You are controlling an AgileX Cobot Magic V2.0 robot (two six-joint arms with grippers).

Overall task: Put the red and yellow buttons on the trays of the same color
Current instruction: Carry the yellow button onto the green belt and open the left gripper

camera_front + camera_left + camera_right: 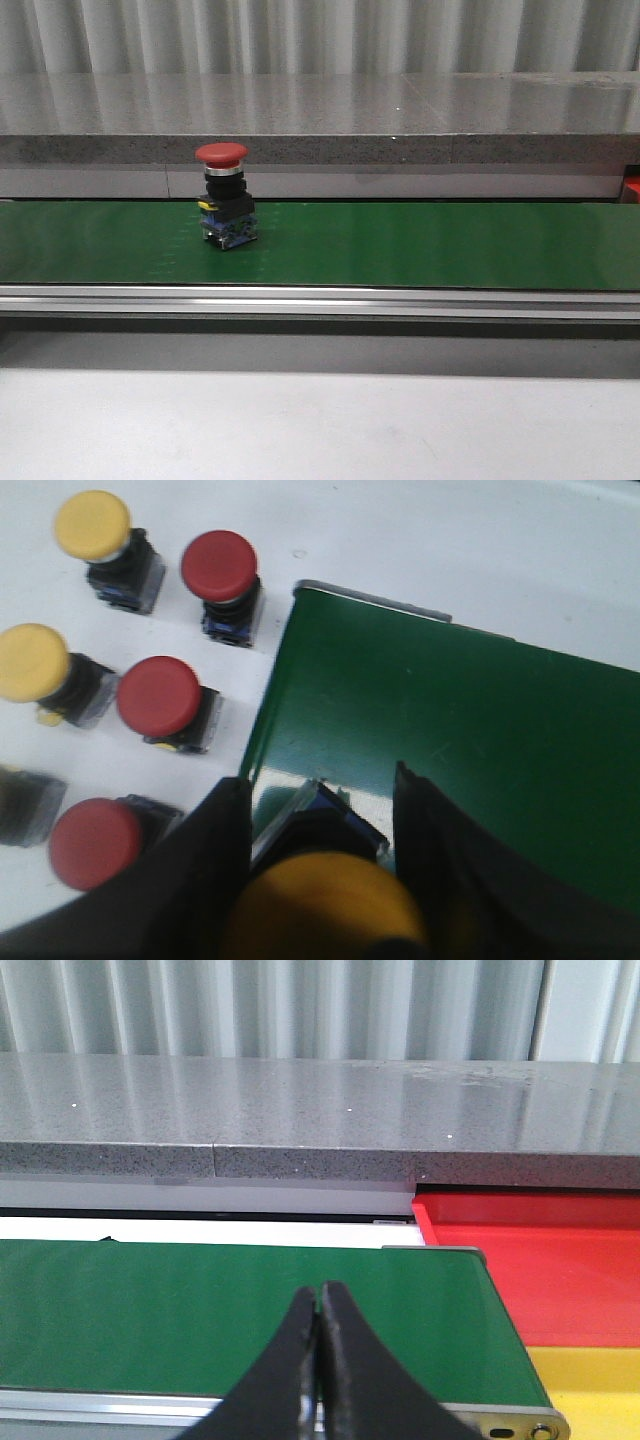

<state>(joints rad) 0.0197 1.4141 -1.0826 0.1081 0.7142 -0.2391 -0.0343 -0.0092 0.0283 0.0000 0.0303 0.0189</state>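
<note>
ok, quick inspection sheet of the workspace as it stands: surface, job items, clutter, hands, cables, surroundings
Surface: long green conveyor belt, silver frame rail along its near edge.
Job's things: one red mushroom-head push button upright on the belt; three red and two yellow spare buttons on the white table beside the belt end; red tray and yellow tray past the other end.
Clutter: nothing seen.
Hands: left hand shut on a yellow mushroom-head button over the belt end; right hand shut, empty.
Cables: nothing seen.
Surroundings: grey speckled stone ledge, corrugated wall behind.
</note>
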